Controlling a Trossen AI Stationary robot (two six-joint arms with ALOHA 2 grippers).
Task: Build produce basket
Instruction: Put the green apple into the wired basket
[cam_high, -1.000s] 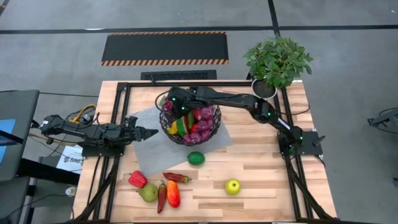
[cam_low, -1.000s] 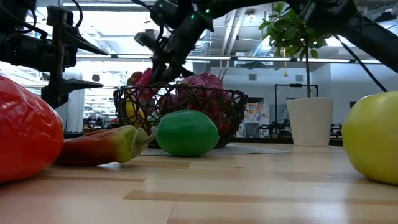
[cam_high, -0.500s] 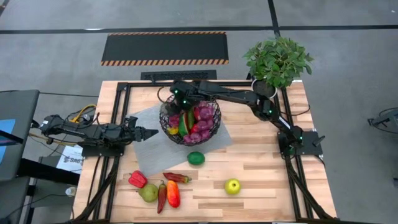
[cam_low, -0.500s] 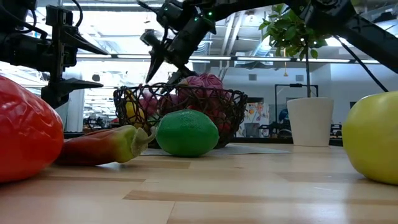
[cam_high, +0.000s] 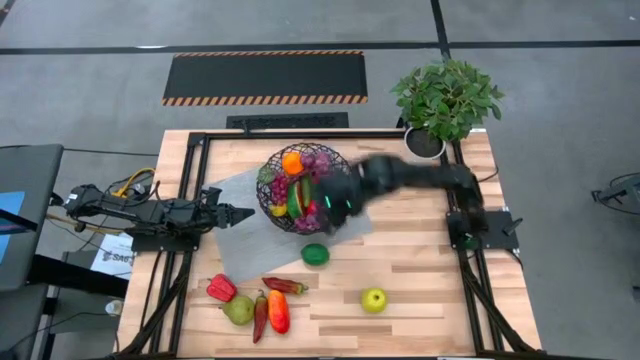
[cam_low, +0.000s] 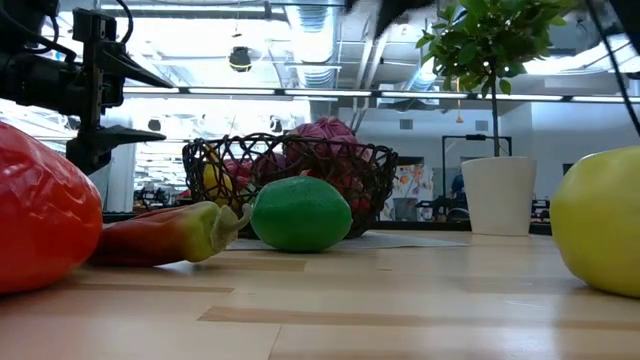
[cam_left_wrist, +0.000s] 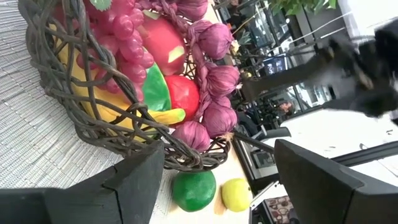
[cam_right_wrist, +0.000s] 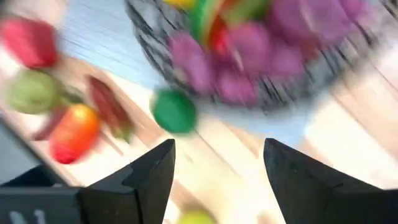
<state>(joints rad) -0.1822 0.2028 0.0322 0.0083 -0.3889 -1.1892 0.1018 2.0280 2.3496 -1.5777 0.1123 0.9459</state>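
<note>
On a grey mat (cam_high: 232, 240) mid-table sits the black wire basket (cam_high: 276, 213), heaped with grapes (cam_left_wrist: 118, 18), orange (cam_high: 292, 162) and purple bulbs; right gripper (cam_right_wrist: 214, 180) empty and spread above its rim, left gripper (cam_high: 242, 212) open beside it

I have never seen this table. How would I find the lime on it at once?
Start at the black wire basket full of produce on the grey mat near the table's middle. Just off the basket's front edge, toward the loose produce, lies the lime, alone on the bare wood. It is round and deep green, unlike the yellow-green apple farther out and the peppers grouped with a pear.
</note>
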